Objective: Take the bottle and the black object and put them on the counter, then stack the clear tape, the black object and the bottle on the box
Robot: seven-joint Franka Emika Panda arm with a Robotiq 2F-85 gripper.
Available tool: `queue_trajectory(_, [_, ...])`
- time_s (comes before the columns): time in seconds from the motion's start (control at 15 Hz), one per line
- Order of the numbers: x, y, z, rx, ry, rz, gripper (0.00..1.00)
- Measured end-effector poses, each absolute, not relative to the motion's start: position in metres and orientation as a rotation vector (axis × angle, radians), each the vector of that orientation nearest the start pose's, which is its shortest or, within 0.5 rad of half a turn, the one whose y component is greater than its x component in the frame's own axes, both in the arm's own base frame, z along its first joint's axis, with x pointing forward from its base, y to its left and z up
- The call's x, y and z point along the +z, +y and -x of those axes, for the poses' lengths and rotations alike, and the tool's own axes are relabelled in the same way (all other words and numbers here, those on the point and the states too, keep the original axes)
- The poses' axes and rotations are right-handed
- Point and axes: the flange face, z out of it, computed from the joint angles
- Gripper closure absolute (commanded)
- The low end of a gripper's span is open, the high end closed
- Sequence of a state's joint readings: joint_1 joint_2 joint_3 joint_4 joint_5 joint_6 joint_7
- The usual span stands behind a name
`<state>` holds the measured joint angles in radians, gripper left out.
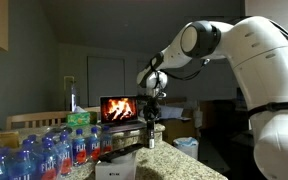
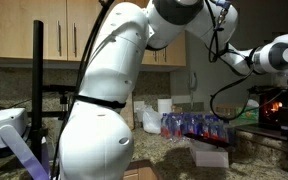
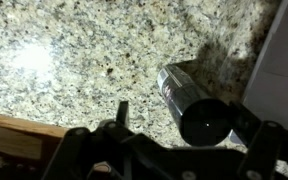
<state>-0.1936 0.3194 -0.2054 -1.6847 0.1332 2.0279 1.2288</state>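
While the end effector [image 1: 151,120] hangs low over the speckled stone worktop [image 3: 74,60], its two fingers [image 3: 121,112] are spread as wide as they go. It holds nothing.

In the wrist view the bottle [image 3: 189,102] is on the worktop, between the two fingers. It is small, dark and round, and its round end faces the camera. The fingers do not squeeze it. The left finger is well away from it, and the right finger is nearer.

In an exterior view the box [image 1: 114,168] sits at the front of the worktop, a little to one side of the end effector. It is white with a small dark mark on its front. Many clear water bottles [image 1: 39,150] with blue and red labels stand in a bunch beside the box. A green tissue box [image 1: 79,120] stands behind them.
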Motion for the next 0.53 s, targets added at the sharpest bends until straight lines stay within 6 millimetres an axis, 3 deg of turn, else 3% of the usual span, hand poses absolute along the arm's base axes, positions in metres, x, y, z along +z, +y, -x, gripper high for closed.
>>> queue_trajectory(0.53, [0.4215,-0.2395,-0.6111,-0.055,2.268,2.022,0.00])
